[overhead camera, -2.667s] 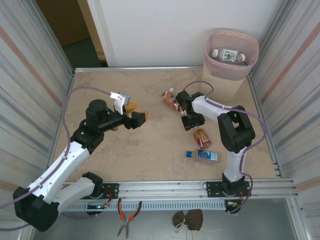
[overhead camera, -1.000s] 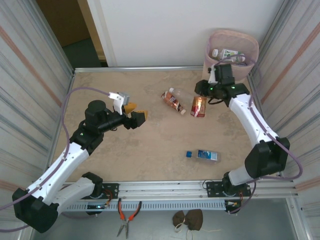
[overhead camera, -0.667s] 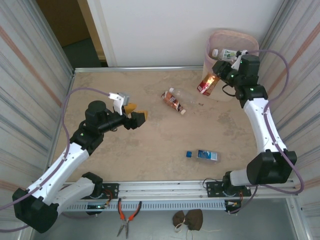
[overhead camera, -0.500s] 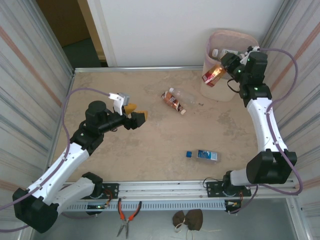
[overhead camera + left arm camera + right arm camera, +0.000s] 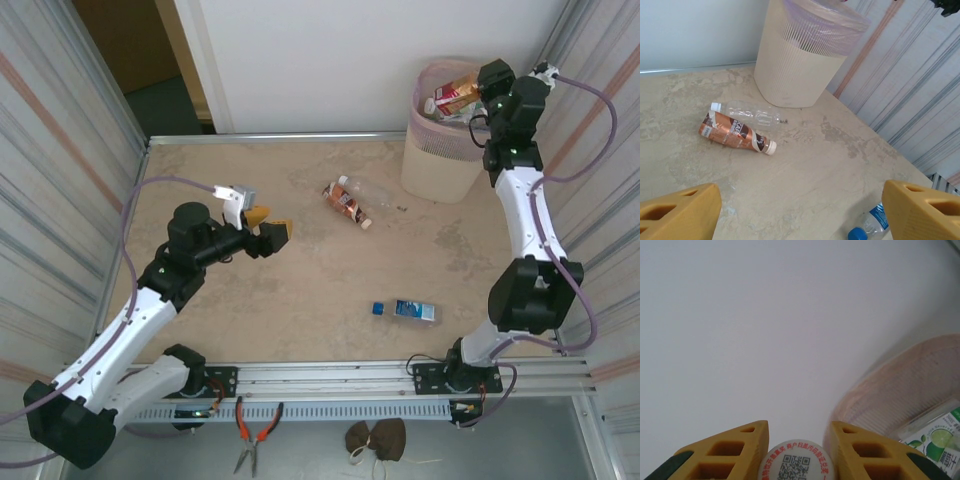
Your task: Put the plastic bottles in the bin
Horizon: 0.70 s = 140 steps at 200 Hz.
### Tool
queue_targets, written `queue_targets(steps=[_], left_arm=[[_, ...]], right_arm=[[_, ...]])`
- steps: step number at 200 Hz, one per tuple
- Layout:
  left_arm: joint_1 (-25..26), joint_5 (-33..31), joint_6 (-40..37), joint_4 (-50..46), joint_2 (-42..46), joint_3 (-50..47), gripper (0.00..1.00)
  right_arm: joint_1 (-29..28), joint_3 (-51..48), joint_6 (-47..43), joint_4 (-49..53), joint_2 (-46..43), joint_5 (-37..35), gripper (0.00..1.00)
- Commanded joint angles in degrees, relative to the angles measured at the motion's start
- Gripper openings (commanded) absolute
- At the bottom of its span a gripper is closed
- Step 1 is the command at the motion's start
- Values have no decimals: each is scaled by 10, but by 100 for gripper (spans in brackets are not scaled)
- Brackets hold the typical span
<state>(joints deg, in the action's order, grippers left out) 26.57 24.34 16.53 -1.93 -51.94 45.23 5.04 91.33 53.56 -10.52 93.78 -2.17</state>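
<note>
Three bottles lie on the worktop (image 5: 300,300). A brown-label bottle (image 5: 343,203) and a clear bottle (image 5: 378,192) are just beside each other near the middle. A blue-label bottle (image 5: 408,311) lies well apart from them, toward the near edge. A fourth, orange-brown bottle (image 5: 456,95) is gripped by the right fingers (image 5: 725,450), its white cap (image 5: 792,464) showing between them. It hangs tilted over the mouth of the one bin (image 5: 440,165) in the far right corner. At least one white-green bottle (image 5: 935,432) lies inside the bin. The left fingers (image 5: 680,215) are spread wide and hold nothing, above the worktop left of centre.

Half a second ago the orange-brown bottle was outside the bin's left rim; now it is over the opening. 2.7 seconds ago it lay on the worktop near the blue-label bottle, making four there. The left arm and the three lying bottles have not moved.
</note>
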Motion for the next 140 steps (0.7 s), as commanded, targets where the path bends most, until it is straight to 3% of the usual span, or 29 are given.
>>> queue_targets(steps=[1,103,125,140], left_arm=[[-4,-9,-1,-5,9,6,84],[-5,-24,3,-15,19,0,84],[-5,-24,5,-14,20,0,84],[-5,-24,5,-13,21,-1,84]], right_arm=[[-5,23,-3,-36,28,-29,19],[-53,59,-50,-7,146,-31,22],[-54,72,-62,19,157,-24,29],[-52,76,-69,30,154,-19,39]])
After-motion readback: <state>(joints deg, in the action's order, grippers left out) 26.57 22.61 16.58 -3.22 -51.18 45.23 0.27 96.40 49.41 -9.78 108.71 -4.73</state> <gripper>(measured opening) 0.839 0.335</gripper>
